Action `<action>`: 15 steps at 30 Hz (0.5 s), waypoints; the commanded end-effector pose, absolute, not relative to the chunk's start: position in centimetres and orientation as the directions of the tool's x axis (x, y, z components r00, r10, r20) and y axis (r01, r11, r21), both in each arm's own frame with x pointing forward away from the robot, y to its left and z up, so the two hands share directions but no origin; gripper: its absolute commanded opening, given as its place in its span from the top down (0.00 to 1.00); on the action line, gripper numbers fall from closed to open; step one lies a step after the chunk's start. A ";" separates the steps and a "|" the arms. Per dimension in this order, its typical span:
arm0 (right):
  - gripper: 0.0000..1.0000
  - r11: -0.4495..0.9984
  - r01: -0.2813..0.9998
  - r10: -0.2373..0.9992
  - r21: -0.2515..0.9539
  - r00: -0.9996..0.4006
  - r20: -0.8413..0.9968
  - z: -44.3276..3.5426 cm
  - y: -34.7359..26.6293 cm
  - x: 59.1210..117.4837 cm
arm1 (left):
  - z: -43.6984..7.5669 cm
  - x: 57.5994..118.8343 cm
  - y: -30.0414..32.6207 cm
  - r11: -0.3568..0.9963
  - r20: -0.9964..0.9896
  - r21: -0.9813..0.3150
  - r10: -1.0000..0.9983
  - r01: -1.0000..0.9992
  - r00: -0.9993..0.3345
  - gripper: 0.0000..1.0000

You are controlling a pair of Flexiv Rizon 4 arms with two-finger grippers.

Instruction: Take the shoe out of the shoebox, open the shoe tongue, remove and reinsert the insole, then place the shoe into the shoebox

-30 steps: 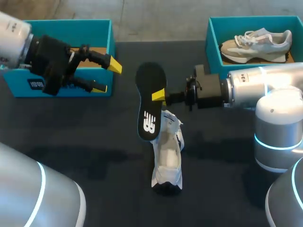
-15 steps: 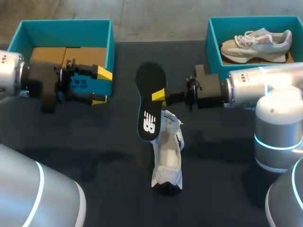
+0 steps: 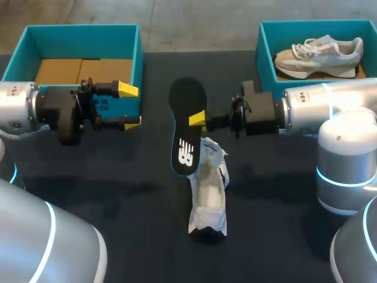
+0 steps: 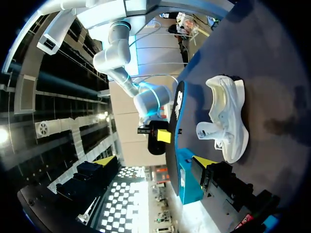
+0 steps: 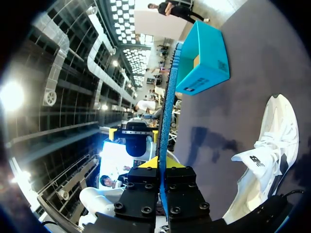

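- Head view: the right gripper (image 3: 198,118) comes in from 3 o'clock and pinches the insole (image 3: 187,127) on its edge, both yellow tips closed onto it.
- The insole is a flat, black, long oval with a white logo near its lower end. It stands tilted above the table (image 3: 118,177), a dark matte surface.
- The shoe (image 3: 207,191) lies on the table at 6 o'clock of the insole. It is white with a soft, crumpled upper, its mouth is open, and its tongue is pulled up towards the insole.
- The left gripper (image 3: 131,106) hangs at 9 o'clock of the insole, well apart from it. Its two wedge-shaped yellow tips are spread wide and hold nothing.
- The left shoebox (image 3: 136,59) is at 10 o'clock, teal card with a brown cardboard floor. The left gripper's tips sit in front of the box's 5 o'clock corner.
- The right shoebox (image 3: 265,53) is at 2 o'clock, of the same teal card. It holds a beige and white laced sneaker (image 3: 321,52).
- Right wrist view: the insole shows edge-on as a thin blue foam strip running straight out from between the fingers.
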State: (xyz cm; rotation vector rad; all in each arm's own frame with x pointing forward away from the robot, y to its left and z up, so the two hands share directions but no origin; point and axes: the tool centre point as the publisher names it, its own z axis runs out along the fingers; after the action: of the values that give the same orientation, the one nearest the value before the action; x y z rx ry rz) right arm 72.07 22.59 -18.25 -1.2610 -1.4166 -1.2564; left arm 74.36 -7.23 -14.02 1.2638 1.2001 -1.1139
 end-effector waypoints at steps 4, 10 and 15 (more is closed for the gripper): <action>1.00 -0.012 0.989 0.150 0.145 -0.141 0.979 -18.2 22.8 72.0 | -14.2 74.4 -8.3 0.024 -0.996 0.077 0.055 0.997 0.075 0.00; 1.00 -0.025 0.989 0.154 0.143 -0.138 0.978 -18.5 23.7 71.5 | -14.8 75.4 -9.4 0.036 -0.999 0.039 0.015 0.999 0.039 0.00; 1.00 -0.051 0.990 0.142 0.128 -0.120 0.983 -19.1 24.4 70.9 | -15.7 76.5 -10.2 0.040 -1.000 0.011 0.009 0.999 0.011 0.00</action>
State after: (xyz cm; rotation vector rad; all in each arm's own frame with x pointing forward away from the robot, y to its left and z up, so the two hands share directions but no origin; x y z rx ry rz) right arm 71.41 23.31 -18.59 -1.2825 -1.3945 -1.2514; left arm 75.41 -9.34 -15.20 1.1873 1.2376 -1.1571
